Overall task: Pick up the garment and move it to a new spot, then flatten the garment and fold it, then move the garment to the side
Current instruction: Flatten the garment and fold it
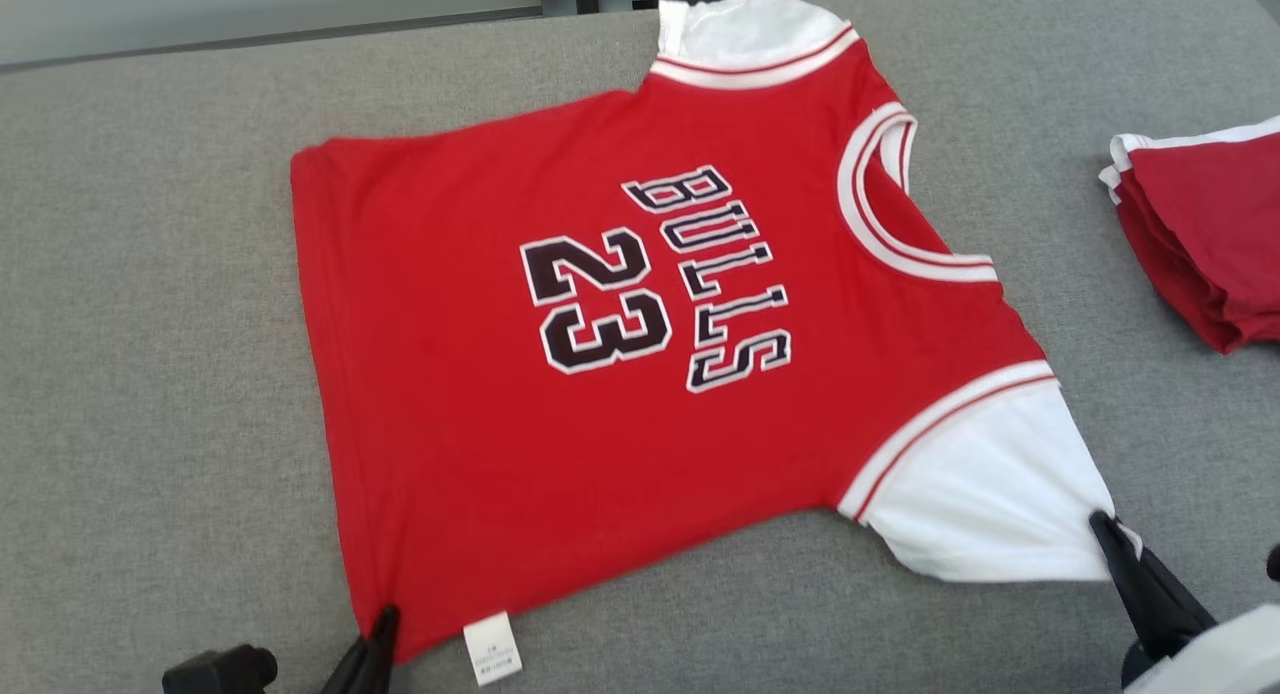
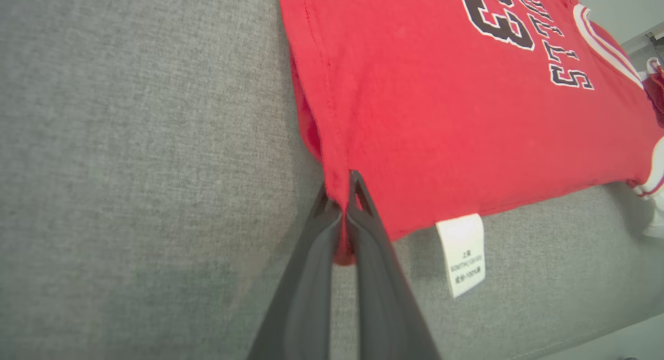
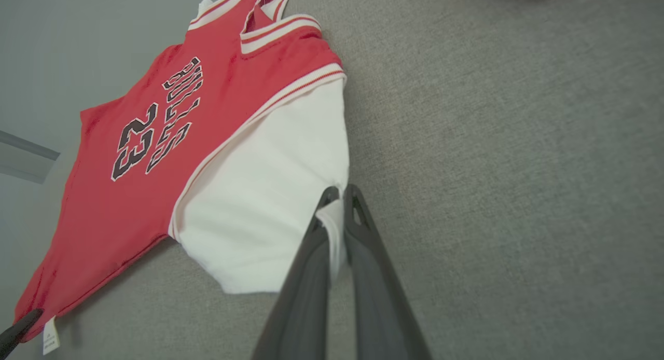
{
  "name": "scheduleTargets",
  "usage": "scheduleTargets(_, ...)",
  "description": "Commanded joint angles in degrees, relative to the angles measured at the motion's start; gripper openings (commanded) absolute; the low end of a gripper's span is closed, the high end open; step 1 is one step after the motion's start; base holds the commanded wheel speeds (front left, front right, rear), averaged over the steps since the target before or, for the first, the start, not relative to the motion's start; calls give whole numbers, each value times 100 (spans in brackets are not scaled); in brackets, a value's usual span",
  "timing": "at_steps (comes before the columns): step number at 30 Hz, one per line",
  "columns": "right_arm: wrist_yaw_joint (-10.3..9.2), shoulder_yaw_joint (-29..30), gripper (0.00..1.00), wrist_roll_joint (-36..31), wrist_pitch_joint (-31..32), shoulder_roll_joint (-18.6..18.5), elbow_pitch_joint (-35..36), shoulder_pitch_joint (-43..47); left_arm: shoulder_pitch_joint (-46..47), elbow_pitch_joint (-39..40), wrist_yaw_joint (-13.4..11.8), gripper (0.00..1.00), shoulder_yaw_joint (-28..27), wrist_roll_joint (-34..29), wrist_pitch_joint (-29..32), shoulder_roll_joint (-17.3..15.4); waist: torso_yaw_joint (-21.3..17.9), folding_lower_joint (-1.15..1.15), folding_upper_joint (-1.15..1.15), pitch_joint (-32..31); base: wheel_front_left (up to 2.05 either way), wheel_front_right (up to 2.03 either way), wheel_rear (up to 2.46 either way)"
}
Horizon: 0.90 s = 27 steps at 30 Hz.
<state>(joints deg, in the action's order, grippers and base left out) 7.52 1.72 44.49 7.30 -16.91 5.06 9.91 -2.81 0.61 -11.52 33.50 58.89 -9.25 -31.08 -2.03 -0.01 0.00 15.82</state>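
Risk: thin pinches slip if arms lift unevenly; cloth sags, wrinkles form, fold skews. Left gripper (image 2: 342, 194) jaws pressed together on red hem corner (image 2: 334, 168), beside care label (image 2: 461, 253). Right gripper (image 3: 340, 196) clamped on white sleeve (image 3: 259, 220) edge. Whole garment (image 1: 600, 404) lies flat, print up, mid grey surface (image 1: 150, 274); folded red pile (image 1: 1200, 244) well apart at right.
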Motion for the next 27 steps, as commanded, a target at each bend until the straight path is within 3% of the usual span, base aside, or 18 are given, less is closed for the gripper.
scheduleTargets(1, -7, 78, 0, 60, -20, -1, 44, 279, -186, 97, -103, 0, 14, 45, -47, 1, 23, 1, 0, -181, 0, 0, 0)
scheduleTargets(6, -7, 369, 0, 258, -36, -14, 312, 987, -727, 615, -388, 0, 21, 154, -64, -7, 36, 1, 0, -211, 0, 0, 0)
scheduleTargets(9, -7, 438, 0, 371, 11, 36, 541, 951, -759, 926, -464, 0, -59, 233, -13, -76, -28, 1, 0, -119, 0, 0, 0)
scheduleTargets(16, -4, 264, 0, 378, 195, -25, 762, 188, -514, 1605, -385, 0, -288, 806, 497, -188, -127, 1, 0, 79, 0, 0, 0)
scheduleTargets(27, -4, -131, 0, 319, 584, -144, 263, -1548, 252, 2156, -611, 0, -723, 1261, 1401, -674, -112, 1, 0, 366, 0, 0, 0)
